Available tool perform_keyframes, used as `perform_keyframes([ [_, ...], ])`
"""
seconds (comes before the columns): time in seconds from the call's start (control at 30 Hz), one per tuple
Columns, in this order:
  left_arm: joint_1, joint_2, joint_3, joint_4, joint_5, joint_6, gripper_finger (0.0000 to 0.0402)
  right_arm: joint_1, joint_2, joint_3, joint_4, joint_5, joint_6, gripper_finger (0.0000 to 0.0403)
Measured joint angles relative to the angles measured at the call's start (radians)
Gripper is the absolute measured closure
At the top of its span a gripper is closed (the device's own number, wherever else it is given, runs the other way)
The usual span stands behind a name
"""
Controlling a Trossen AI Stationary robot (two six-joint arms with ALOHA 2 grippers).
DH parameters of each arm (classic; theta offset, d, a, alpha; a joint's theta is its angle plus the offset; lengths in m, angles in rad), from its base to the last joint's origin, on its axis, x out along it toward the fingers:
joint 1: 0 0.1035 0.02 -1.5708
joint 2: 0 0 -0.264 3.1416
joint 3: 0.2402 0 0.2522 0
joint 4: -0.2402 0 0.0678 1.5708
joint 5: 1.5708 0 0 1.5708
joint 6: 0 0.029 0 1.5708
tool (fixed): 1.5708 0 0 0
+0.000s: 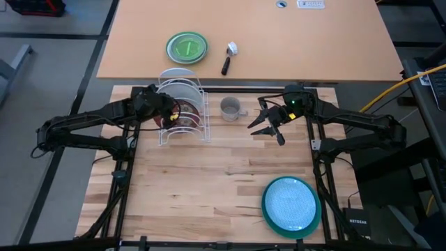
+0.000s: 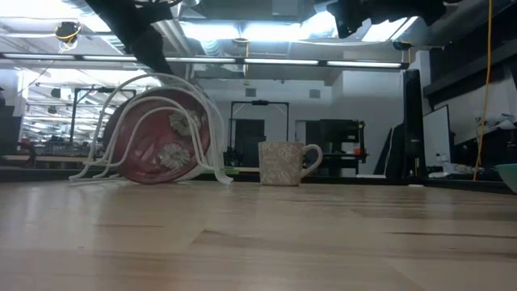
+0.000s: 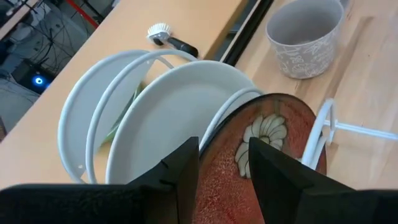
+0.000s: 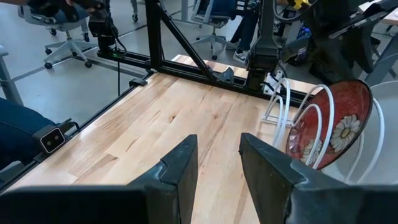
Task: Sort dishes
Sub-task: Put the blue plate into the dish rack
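Note:
A white wire rack (image 1: 182, 111) stands at the table's far left. In it stand white plates (image 3: 180, 106) and, at the near end, a dark red patterned plate (image 3: 273, 137), also in the low view (image 2: 161, 137). My left gripper (image 1: 169, 108) is above the rack, part open at the red plate. A small grey mug (image 1: 231, 108) stands upright to the right of the rack. My right gripper (image 1: 268, 127) is open and empty, above the table to the right of the mug. A teal plate with a light blue inside (image 1: 291, 204) lies at the near right. My left gripper has its two fingers apart at the dark red plate's upper rim (image 3: 225, 168), not pinching it. The fingers come from above, slanting down from the table's left. The plate stands on edge in the rack, leaning a little, its lower edge down in the wires.
On the tan table beyond lie a bright green plate (image 1: 187, 47) and a dish brush (image 1: 228, 57). Bare wood lies in the table's middle and near left. Black frame posts stand at the table's sides (image 1: 317, 150).

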Motion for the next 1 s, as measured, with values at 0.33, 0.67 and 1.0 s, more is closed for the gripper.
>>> perform_keyframes([
  [0.33,-0.015,-0.027,0.001,0.137,0.0,-0.046,0.0272,0.0,0.0,0.0,0.0,0.0,0.001,0.0276],
  [0.67,-0.133,-0.035,0.002,0.286,0.275,-0.31,0.0272,0.016,-0.001,0.0,-0.073,-0.089,0.186,0.0276],
  [1.0,-0.376,0.126,0.002,0.436,0.416,-0.447,0.0272,0.221,-0.001,0.0,-0.381,0.074,0.194,0.0276],
])
